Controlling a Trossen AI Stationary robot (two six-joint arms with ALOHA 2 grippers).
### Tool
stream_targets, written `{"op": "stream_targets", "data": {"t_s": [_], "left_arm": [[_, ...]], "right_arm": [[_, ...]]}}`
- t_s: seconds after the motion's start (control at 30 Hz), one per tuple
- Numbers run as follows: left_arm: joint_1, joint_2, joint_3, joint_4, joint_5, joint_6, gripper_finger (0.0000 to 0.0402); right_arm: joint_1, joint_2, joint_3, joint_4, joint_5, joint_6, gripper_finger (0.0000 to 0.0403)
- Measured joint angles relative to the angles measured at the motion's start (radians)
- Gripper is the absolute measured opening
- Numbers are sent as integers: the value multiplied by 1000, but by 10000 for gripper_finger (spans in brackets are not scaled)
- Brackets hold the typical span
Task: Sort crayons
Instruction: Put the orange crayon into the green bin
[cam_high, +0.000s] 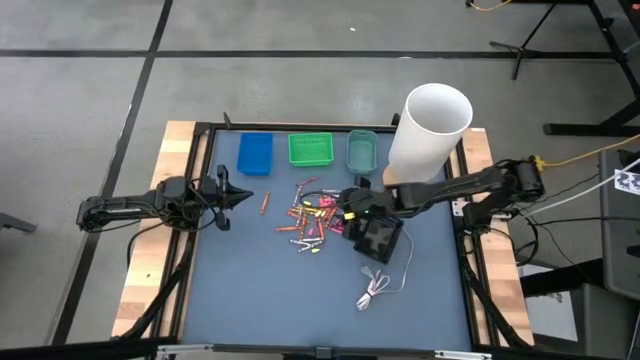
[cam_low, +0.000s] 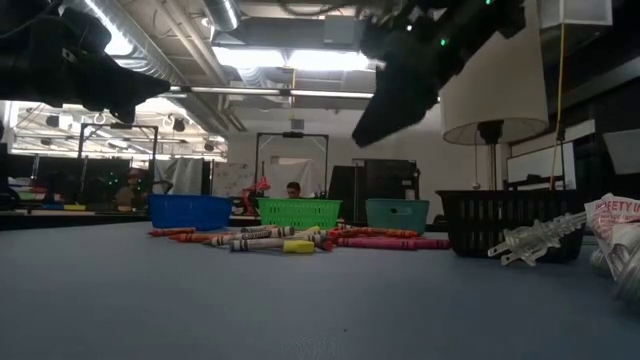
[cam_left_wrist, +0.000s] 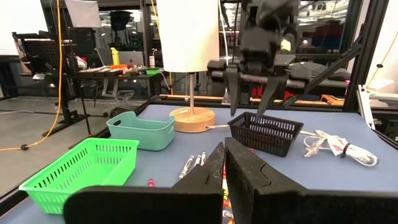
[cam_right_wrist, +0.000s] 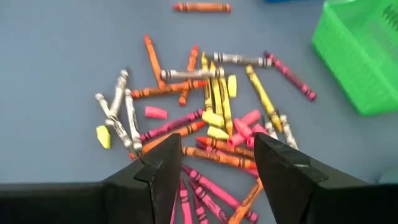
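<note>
Many crayons scattered on blue-grey table (workshop room behind).

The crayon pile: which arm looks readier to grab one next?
Probably the right. The right gripper hangs open directly over the crayons, while the left gripper waits shut off to the pile's side.

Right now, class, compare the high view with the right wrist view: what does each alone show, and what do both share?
Only the high view shows the whole blue tray, whole teal tray, white lamp shade, coiled white cable and the shut left pincer. Only the right wrist view shows single crayon colours up close. Both share the crayons, green tray and the open right pincer.
</note>
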Motion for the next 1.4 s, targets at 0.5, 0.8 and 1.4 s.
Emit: {"op": "stream_targets", "data": {"t_s": [0.5,0.8,1.4], "left_arm": [[0,0,0,0,-1,0,0],[0,0,0,0,-1,0,0],[0,0,0,-1,-1,0,0]], "right_arm": [[-23,142,0,0,80,64,201],[-81,174,-1,-69,45,173,201],[-85,224,-2,-64,-8,195,201]]}}
